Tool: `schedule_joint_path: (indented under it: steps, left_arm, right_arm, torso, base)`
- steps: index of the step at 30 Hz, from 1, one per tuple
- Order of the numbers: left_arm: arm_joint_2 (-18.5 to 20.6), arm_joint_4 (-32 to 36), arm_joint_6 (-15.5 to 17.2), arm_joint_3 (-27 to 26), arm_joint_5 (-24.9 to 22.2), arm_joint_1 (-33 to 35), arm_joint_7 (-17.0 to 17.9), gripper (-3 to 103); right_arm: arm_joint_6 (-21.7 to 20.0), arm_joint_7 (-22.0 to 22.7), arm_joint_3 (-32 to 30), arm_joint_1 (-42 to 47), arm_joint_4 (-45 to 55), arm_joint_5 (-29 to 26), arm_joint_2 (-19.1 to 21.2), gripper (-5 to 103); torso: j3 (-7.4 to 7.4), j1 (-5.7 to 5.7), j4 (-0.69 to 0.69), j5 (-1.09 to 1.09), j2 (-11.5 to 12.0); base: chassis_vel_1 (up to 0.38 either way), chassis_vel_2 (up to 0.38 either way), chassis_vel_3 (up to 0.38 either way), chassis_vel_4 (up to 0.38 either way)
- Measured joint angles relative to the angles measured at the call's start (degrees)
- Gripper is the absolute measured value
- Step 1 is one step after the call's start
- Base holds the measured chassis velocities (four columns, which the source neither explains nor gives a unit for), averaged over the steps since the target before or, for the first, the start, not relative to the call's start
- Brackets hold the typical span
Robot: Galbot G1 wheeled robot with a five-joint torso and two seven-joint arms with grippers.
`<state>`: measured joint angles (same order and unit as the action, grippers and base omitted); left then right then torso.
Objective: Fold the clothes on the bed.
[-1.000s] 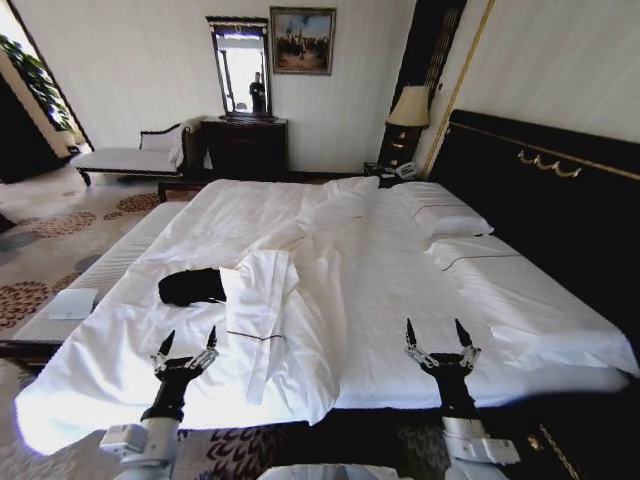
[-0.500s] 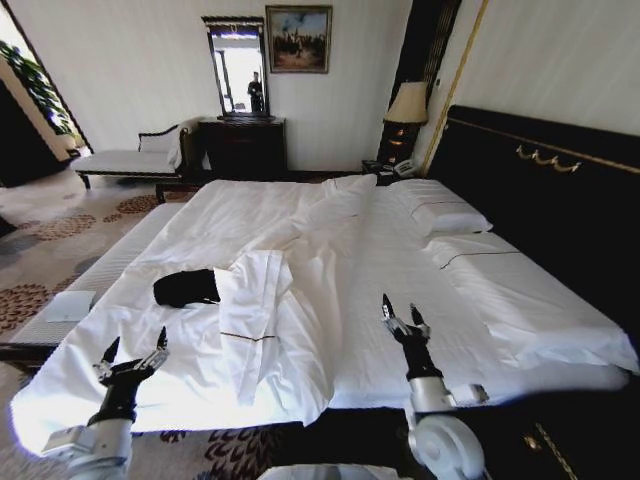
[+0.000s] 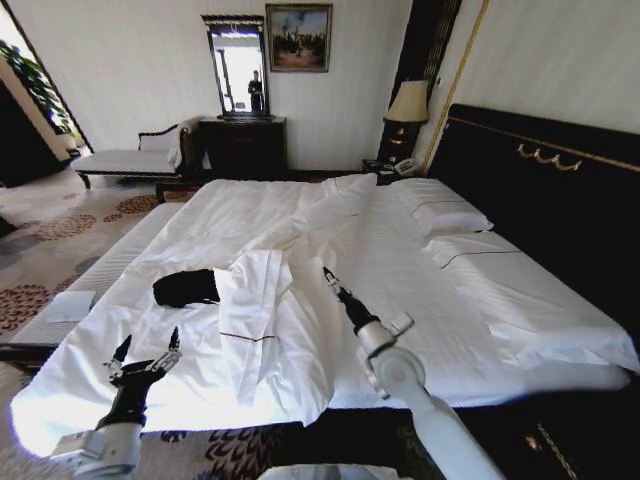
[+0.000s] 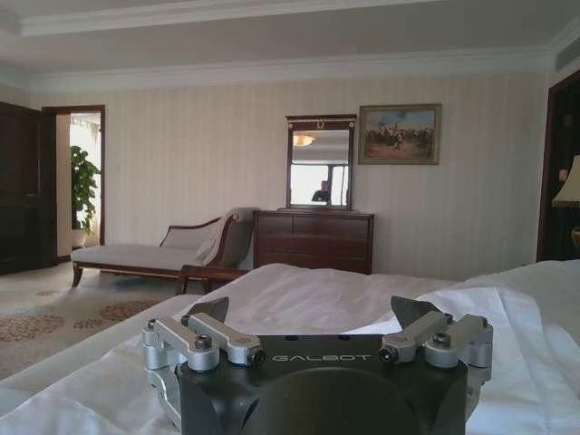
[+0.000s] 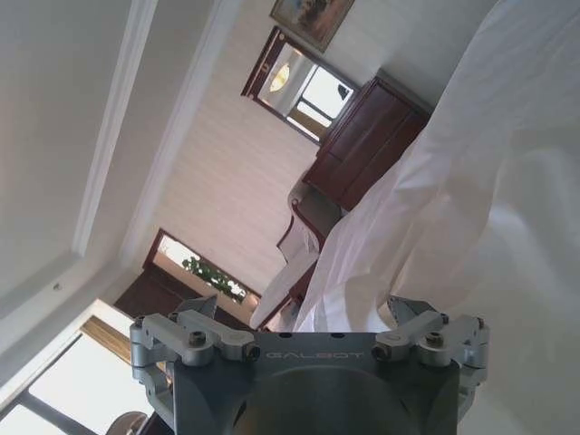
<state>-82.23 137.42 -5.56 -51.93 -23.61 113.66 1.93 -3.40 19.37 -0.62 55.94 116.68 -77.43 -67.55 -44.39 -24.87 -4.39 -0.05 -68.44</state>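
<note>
The clothes (image 3: 187, 288) lie as a small black crumpled bundle on the left part of the white bed (image 3: 480, 300), beside a folded-back duvet flap (image 3: 255, 300). My left gripper (image 3: 147, 352) hovers open over the bed's near left corner, short of the bundle. In the left wrist view the left gripper (image 4: 311, 310) has nothing between its spread fingers. My right gripper (image 3: 330, 277) reaches out over the middle of the bed, rolled on its side, right of the duvet flap. Seen in the right wrist view, the right gripper (image 5: 306, 313) is open and empty.
A padded bench (image 3: 100, 268) runs along the bed's left side with a white folded item (image 3: 68, 305) on it. Pillows (image 3: 440, 215) lie by the dark headboard (image 3: 540, 190). A chaise (image 3: 130, 158), dresser (image 3: 245, 148) and lamp (image 3: 408, 105) stand along the far wall.
The right arm has swung left and forward over the bed, with its wrist rolled sideways. The left arm moved toward the bed's near left corner, then edged slightly right.
</note>
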Motion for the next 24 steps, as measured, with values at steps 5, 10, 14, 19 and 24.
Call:
schedule_joint_path:
  steps: [5, 10, 14, 19, 24]
  left_arm:
    - [0.36, 0.66, 0.27, -1.08, -0.32, 0.44, 0.42, 100]
    - [-0.01, -0.25, 0.27, -0.08, 0.22, -0.17, 0.56, 100]
    - [-0.19, -1.43, 0.27, 0.31, 0.57, -0.91, 0.61, 100]
    - [-0.77, -3.18, 0.12, 0.55, 1.18, -1.5, 0.65, 100]
    - [-1.6, -4.41, -0.54, 0.92, 1.86, -1.57, 0.75, 100]
  right_arm:
    - [-0.92, 2.04, 7.89, -12.18, -10.27, 0.14, -2.06, 100]
    - [-1.4, 2.55, 12.13, -20.1, -19.12, 0.31, -4.4, 100]
    - [-1.53, 2.46, 13.66, -22.94, -24.04, 0.27, -5.81, 100]
    - [-1.89, 1.3, 15.86, -25.16, -27.88, 0.21, -6.99, 100]
    - [-1.91, 0.16, 17.83, -27.36, -30.36, 0.4, -8.1, 100]
  torso:
    - [0.0, 0.0, -0.01, 0.0, 0.0]
    - [0.0, -0.01, 0.0, -0.01, 0.0]
    - [0.0, 0.0, -0.02, 0.0, 0.0]
    - [0.0, 0.0, -0.02, 0.0, 0.0]
    - [0.01, 0.0, -0.02, 0.0, 0.0]
  base:
    - [0.0, 0.0, 0.0, 0.0]
    - [0.0, 0.0, 0.0, 0.0]
    - [0.0, 0.0, 0.0, 0.0]
    - [0.0, 0.0, 0.0, 0.0]
    - [0.0, 0.0, 0.0, 0.0]
